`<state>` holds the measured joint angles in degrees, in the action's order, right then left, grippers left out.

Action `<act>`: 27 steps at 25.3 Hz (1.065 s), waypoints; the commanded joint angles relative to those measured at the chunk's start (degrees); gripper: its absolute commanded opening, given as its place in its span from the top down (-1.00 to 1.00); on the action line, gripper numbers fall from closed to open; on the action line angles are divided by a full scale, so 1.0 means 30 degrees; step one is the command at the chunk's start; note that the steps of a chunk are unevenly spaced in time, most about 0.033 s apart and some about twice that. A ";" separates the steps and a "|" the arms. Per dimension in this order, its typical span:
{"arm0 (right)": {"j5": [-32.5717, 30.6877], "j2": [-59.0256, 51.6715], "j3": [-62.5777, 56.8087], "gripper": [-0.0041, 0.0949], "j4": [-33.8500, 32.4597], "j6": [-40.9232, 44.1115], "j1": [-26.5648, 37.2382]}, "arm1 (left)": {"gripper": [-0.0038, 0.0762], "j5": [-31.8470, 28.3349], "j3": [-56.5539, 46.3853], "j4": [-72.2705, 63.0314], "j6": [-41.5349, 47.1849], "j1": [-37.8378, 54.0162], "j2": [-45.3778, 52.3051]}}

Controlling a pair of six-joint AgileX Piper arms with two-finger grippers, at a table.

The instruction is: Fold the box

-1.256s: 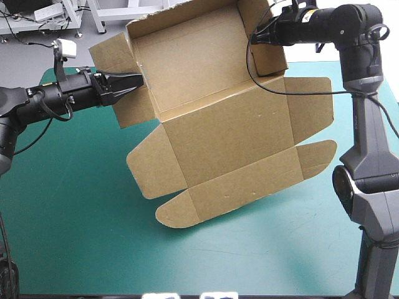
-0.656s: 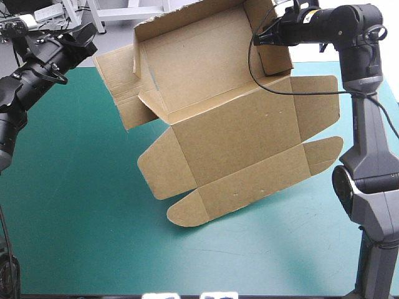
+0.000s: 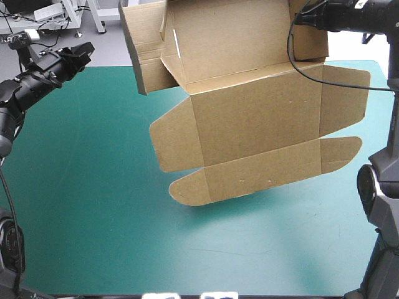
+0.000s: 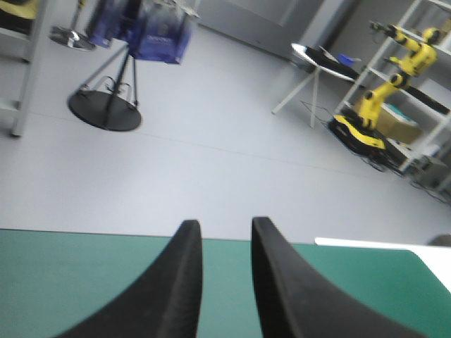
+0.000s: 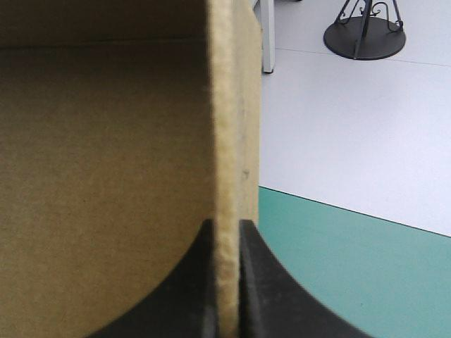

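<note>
High view: the brown box [image 3: 230, 37] is held up above the far half of the table [image 3: 81, 187], toward its right side. The upper part is partly formed, with side walls raised around a shallow tray. The lid [image 3: 255, 121] hangs below it as one flat panel. Side flaps project from both of the lid's ends, and a rounded flap [image 3: 190, 190] lies at its lowest left corner. A soft shadow [image 3: 274, 196] falls on the teal-green cover just under the lowest edge.

The right gripper [image 3: 296, 22] comes in from the right at the tray's right wall and grips it near the top. Right wrist view: the right gripper [image 5: 227, 224] has its black fingers [image 5: 204, 282] pressed against a single upright edge of board. The pale cut edge is pinched between them, and the brown face of the box [image 5: 106, 176] extends to one side. A strip of table [image 5: 366, 267] shows beyond.

The left gripper [image 3: 86, 50] is raised near the table's far left corner, well apart from the box and pointing past it, out over the table's far edge. Left wrist view: the left gripper [image 4: 225, 224] has its fingers [image 4: 184, 267] slightly parted, with a narrow gap and nothing between them. The table's far edge [image 4: 70, 282] lies below.
</note>
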<state>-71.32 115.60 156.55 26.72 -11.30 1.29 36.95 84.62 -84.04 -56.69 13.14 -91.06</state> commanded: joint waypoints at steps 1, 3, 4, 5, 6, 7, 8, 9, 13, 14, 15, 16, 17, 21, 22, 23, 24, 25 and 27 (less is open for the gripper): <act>-0.0063 -0.1224 0.0422 0.96 0.1136 0.0203 0.0113 | 0.45 0.2697 0.0665 -0.1352 -0.0013 -0.0060 0.0684; -0.0063 -0.1224 0.0422 0.96 0.1329 0.0203 0.0113 | 0.45 0.3756 0.0665 -0.1352 -0.0013 -0.0060 0.0684; -0.0063 -0.1224 0.0422 0.96 0.1595 0.0203 0.0113 | 0.45 0.4345 0.0665 -0.1386 -0.0013 -0.0060 0.0684; -0.0063 -0.1224 0.0422 0.96 0.1848 0.0203 0.0113 | 0.45 0.4975 0.0665 -0.1541 0.0053 -0.0060 0.0684; -0.0063 -0.1224 0.0422 0.96 0.2065 0.0126 0.0113 | 0.45 0.5575 0.0665 -0.1715 0.0044 -0.0060 0.0684; -0.0063 -0.1224 0.0422 0.96 0.2156 0.0130 0.0113 | 0.45 0.6110 0.0665 -0.1987 0.0044 -0.0060 0.0684; -0.0063 -0.1224 0.0422 0.96 0.2156 0.0130 0.0071 | 0.46 0.6510 0.0665 -0.2312 0.0044 -0.0060 0.0684; -0.0063 -0.1224 0.0422 0.96 0.2156 0.0130 0.0071 | 0.47 0.7004 0.0665 -0.2584 0.0044 -0.0060 0.0684; -0.0063 -0.1224 0.0422 0.96 0.2452 0.0130 0.0046 | 0.48 0.8811 0.0665 -0.3428 0.0044 -0.0060 0.0684; -0.0063 -0.1224 0.0422 0.96 0.2590 0.0130 0.0046 | 0.49 0.9162 0.0665 -0.3417 0.0044 -0.0098 0.0684; -0.0063 -0.1224 0.0422 0.96 0.2638 0.0130 0.0046 | 0.51 0.9426 0.0665 -0.3469 0.0044 -0.0131 0.0684; -0.0063 -0.1224 0.0422 0.96 0.2638 0.0130 0.0046 | 0.54 0.9581 0.0665 -0.3528 0.0044 -0.0131 0.0684; -0.0063 -0.1224 0.0422 0.96 0.2638 0.0130 -0.0063 | 0.61 0.9837 0.0665 -0.3823 0.0044 -0.0347 0.0684; -0.0063 -0.1224 0.0422 0.96 0.2508 -0.0190 -0.0471 | 0.69 0.9871 0.0665 -0.3907 -0.0087 -0.1558 0.0684; -0.0063 -0.1224 0.0422 0.96 0.2401 -0.0227 -0.0510 | 0.69 0.9959 0.0665 -0.3907 -0.0436 -0.1888 0.0684; -0.0063 -0.1224 0.0422 0.96 0.2096 -0.0228 -0.0560 | 0.69 0.9959 0.0665 -0.3907 -0.0432 -0.2436 0.0718; -0.0063 -0.1224 0.0422 0.96 0.1835 -0.0228 -0.0653 | 0.68 0.9959 0.0665 -0.3907 -0.0432 -0.2676 0.0718; -0.0063 -0.1224 0.0422 0.96 0.1646 -0.0228 -0.0653 | 0.68 0.9959 0.0665 -0.3907 -0.0432 -0.2814 0.0718; -0.0063 -0.1187 0.0422 0.96 0.1638 -0.0228 -0.0681 | 0.68 1.0469 0.0679 -0.3907 -0.0432 -0.3007 0.0718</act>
<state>-71.32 115.53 156.55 30.08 -12.22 -0.68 66.32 84.62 -91.02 -57.99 4.63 -91.35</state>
